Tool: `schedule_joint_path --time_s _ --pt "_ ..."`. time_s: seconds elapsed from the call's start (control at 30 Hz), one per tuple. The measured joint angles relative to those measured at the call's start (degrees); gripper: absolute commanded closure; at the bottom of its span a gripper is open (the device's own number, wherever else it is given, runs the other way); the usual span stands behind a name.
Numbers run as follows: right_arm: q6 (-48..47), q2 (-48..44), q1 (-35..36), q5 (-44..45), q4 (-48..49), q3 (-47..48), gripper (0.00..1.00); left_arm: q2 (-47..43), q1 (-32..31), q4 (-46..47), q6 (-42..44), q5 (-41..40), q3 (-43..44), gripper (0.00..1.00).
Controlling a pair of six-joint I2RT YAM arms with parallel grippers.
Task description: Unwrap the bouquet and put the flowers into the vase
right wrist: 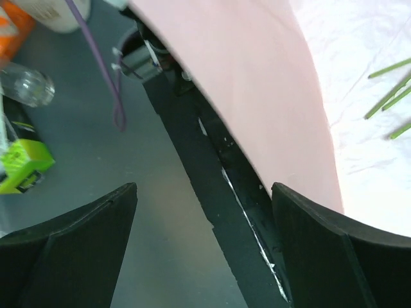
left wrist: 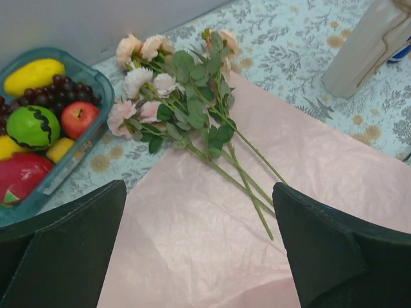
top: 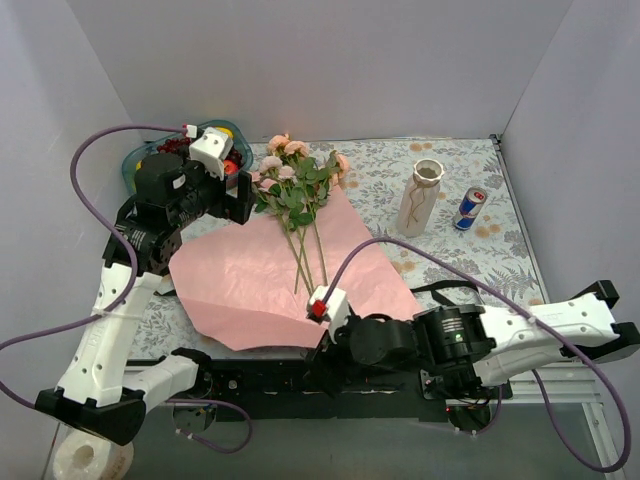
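Observation:
The bouquet lies unwrapped: a lilac-pink paper sheet (top: pixel 260 275) is spread flat on the table. The flowers (top: pixel 298 178), pink and peach roses with green stems, rest loose on its far part. In the left wrist view the flowers (left wrist: pixel 176 96) lie ahead on the paper (left wrist: pixel 205 244). My left gripper (left wrist: pixel 199 187) hovers open over the paper's left side, empty. My right gripper (right wrist: pixel 204 187) is open and empty at the paper's (right wrist: pixel 257 77) near edge, over the table's black front rail. The white vase (top: pixel 421 198) stands upright at the back right, apart from both grippers.
A teal tray of fruit (top: pixel 150 160) sits at the back left, behind my left wrist. A red-and-blue can (top: pixel 470 208) stands right of the vase. A thin black strip (top: pixel 440 287) lies on the cloth right of the paper. White walls enclose the table.

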Motion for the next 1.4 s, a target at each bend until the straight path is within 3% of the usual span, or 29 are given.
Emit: schedule_joint_path --time_s 0.27,0.33,0.43,0.53,0.87,1.1,1.4 --pt "1.77 -8.92 -0.68 9.97 -4.42 5.86 0.02 -0.79 0.00 -2.49 -0.28 1.46 -3.32 0.02" --pt "2.25 -8.96 -4.74 11.87 -6.03 8.09 0.03 -1.46 0.00 -3.30 -0.02 1.70 -4.52 0.02" --pt "2.14 -6.64 -16.90 11.98 -6.36 9.25 0.04 -1.40 0.00 -4.96 0.11 1.84 -6.27 0.02" --pt "0.22 -1.42 -27.02 10.80 -6.10 9.33 0.09 -0.22 0.00 -7.06 -0.15 1.70 -7.17 0.02" --pt "-12.28 21.24 -48.52 -1.75 6.03 8.70 0.33 8.66 0.00 -13.66 -2.75 -0.70 -10.05 0.02" --pt "-17.79 40.89 -51.54 -6.03 11.39 18.10 0.38 7.15 0.00 -15.58 -2.67 -3.21 -14.14 0.02" --pt "-19.32 49.92 -52.70 -8.66 14.99 20.68 0.48 3.67 0.00 -16.02 -0.92 -5.20 -17.11 0.02"
